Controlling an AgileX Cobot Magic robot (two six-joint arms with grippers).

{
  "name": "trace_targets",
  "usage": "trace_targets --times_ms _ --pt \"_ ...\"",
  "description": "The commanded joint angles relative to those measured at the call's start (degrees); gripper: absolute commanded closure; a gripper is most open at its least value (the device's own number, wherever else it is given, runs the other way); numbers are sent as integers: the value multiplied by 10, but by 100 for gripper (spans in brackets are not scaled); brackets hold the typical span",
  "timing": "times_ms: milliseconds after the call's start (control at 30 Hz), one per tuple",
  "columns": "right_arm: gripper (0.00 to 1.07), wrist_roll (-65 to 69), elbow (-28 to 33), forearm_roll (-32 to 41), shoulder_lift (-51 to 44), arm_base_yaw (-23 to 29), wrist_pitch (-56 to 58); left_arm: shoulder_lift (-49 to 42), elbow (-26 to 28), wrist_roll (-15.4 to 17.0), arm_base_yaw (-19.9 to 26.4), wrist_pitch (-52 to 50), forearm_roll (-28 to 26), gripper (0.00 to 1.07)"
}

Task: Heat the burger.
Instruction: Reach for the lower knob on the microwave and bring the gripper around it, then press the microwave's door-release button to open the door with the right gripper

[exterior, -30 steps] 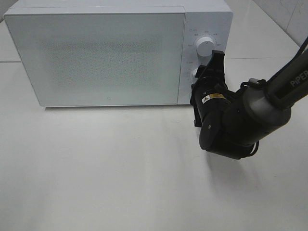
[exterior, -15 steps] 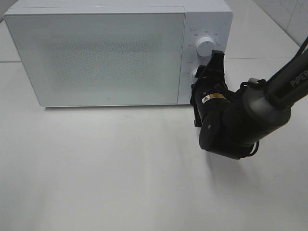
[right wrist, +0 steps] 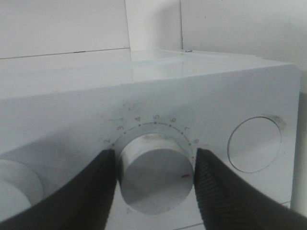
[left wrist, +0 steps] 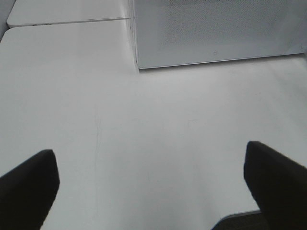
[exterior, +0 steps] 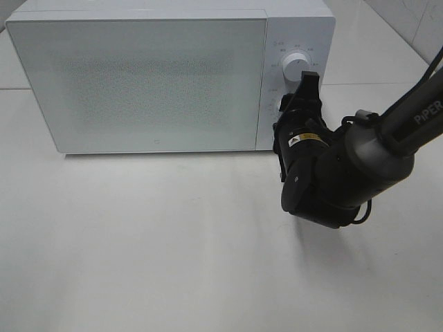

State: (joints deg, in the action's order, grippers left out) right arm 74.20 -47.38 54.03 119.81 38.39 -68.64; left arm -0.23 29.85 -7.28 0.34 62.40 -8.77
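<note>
The burger is out of view; the white microwave [exterior: 138, 83] has its door closed. My right gripper [exterior: 297, 100] reaches to the control panel. In the right wrist view the right gripper [right wrist: 154, 167] has a dark finger [right wrist: 96, 191] pressed close on each side of the lower knob [right wrist: 156, 179], whose red mark points toward the right finger. My left gripper [left wrist: 152, 184] does not show in the exterior high view. In the left wrist view it hangs open above the bare table [left wrist: 120, 120], nothing between its fingers.
The upper knob [exterior: 295, 67] sits just above the right gripper's fingers. A round button [right wrist: 254, 143] lies beside the gripped knob. The right arm's bulky black wrist [exterior: 325, 180] hangs over the table in front of the panel. Table seams run behind the microwave.
The right arm's wrist has shifted slightly left and nearer the panel, the fingers staying at the lower knob. The microwave door remains closed.
</note>
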Motion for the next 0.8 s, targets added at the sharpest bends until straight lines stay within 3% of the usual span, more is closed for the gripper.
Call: trace_targets --times_ms 33,167,333,600,800 --pt "47 -28 -16 -23 -7 -3 -34 -10 -2 2 1 -8 -3 9" --pt "37 -57 -8 -42 -10 -2 -32 -10 -2 2 1 -8 -3 9" --pt "36 -75 23 -46 -30 -2 -5 -10 -2 2 1 -8 -3 9" --pt "36 -176 77 -129 -73 -2 87 -10 -2 2 1 -8 -3 9" --pt "36 -367 97 -150 -132 -2 201 -10 -2 2 1 -8 -3 9"
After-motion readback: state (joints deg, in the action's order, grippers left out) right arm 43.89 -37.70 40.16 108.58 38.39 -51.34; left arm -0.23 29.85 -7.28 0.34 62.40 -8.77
